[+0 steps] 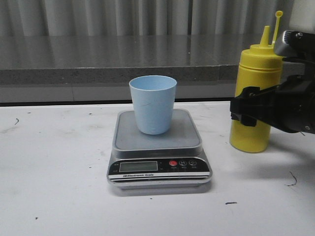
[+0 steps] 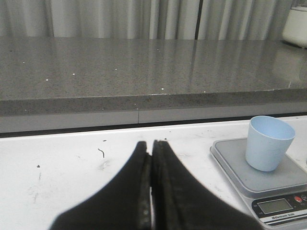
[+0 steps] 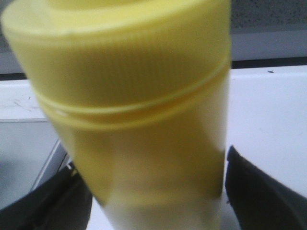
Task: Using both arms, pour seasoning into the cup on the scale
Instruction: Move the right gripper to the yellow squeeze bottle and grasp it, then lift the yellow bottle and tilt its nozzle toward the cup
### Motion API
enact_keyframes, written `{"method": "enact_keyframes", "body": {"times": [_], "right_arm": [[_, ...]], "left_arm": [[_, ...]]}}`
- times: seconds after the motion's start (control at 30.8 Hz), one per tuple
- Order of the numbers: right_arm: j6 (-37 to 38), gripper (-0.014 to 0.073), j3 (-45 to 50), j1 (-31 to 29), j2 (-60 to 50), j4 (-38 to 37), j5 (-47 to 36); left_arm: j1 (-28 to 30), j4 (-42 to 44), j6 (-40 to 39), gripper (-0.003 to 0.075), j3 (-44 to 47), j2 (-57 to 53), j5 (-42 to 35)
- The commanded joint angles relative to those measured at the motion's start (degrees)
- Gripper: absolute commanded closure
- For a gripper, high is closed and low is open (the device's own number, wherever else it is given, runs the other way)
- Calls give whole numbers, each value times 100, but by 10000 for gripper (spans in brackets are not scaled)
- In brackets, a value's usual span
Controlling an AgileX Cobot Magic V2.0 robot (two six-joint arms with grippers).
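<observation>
1. Right end effector [image 1: 246, 105] is open around the yellow seasoning bottle [image 1: 256, 98] at mid-body; bottle upright on the table [image 1: 59, 187].
2. Left end effector [image 2: 151, 158] clenched, holding nothing, above the table.
3. Light blue cup [image 1: 153, 104] upright on the scale [image 1: 158, 147], left of the bottle.

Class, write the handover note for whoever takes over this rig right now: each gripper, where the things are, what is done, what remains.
Left gripper: fingers shut, empty, above the white table left of the scale.
Right gripper: fingers on either side of the tall yellow plastic squeeze bottle; not yet closed. Bottle upright on the table, right of the scale.
Small light blue plastic cup: upright on the flat silver digital scale.
Done: bottle reached.
Left: grip, lift, tilt, pour.
</observation>
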Motion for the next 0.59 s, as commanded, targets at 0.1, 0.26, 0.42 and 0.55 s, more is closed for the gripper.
{"method": "enact_keyframes", "body": {"times": [0.1, 0.26, 0.42, 0.55], "right_arm": [[5, 6, -430, -11, 187, -16, -429], [5, 7, -484, -11, 317, -10, -548], [5, 230, -484, -11, 317, -10, -553], [5, 494, -484, -11, 317, -16, -769]], "left_arm": [[5, -48, -72, 740, -138, -79, -503], [5, -48, -72, 740, -138, -79, -503], [5, -48, -72, 740, -138, -79, -503], [5, -48, -72, 740, -138, -79, -503]]}}
